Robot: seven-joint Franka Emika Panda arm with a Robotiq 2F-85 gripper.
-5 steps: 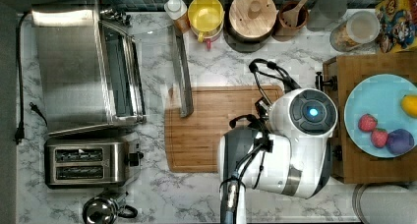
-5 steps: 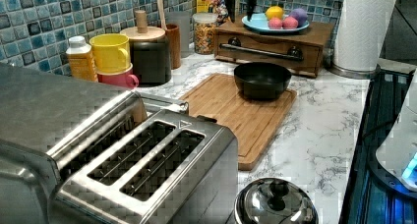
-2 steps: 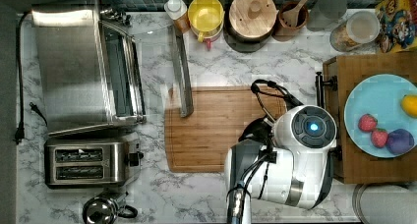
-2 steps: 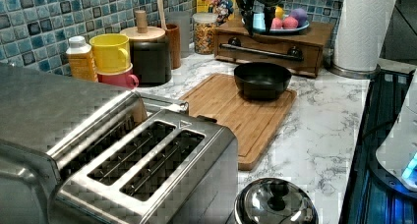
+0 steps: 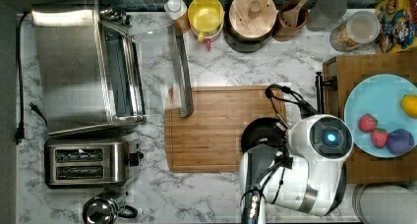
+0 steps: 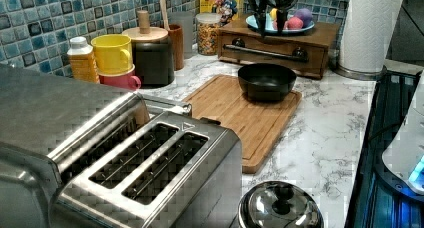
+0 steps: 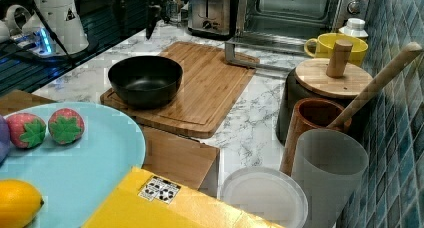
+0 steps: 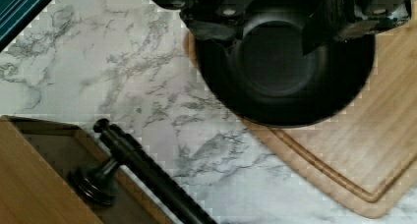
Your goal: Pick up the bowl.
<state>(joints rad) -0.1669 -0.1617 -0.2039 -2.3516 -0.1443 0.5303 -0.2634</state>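
The round, shallow, glossy black bowl (image 6: 266,81) is sitting upright on the rectangular bamboo cutting board (image 5: 216,128), at the board's corner nearest the wooden drawer box (image 6: 280,43). Its inside is plain and dark, its wall smooth and faintly reflecting. In the top view the bowl (image 5: 260,133) is lying at the board's right edge, partly covered by the white, rounded arm (image 5: 307,167) that is reaching over it.

The black gripper (image 6: 272,10) is hanging above the bowl in the left view, apart from it, its fingers pointing down with a gap between them, gripping nothing. In the wrist view the fingers (image 8: 322,25) are framing the bowl (image 8: 285,71) from above, and the board's grooved border is running past the bowl's rim.

The counter (image 6: 325,128) is white marble with grey veins. On the drawer box a light blue plate (image 7: 85,153) is carrying two red strawberries (image 7: 50,128) and a yellow lemon (image 7: 17,203).

At the tiled back wall a yellow cup with a handle (image 6: 112,53) is standing just beside a dark pot with a round wooden lid (image 6: 150,55), with a brown utensil holder (image 7: 310,128) next to it.

At the top view's left a brushed-steel toaster oven (image 5: 83,62) is standing with its glass door open toward the board, and a two-slot steel toaster (image 5: 91,160) is sitting near it.
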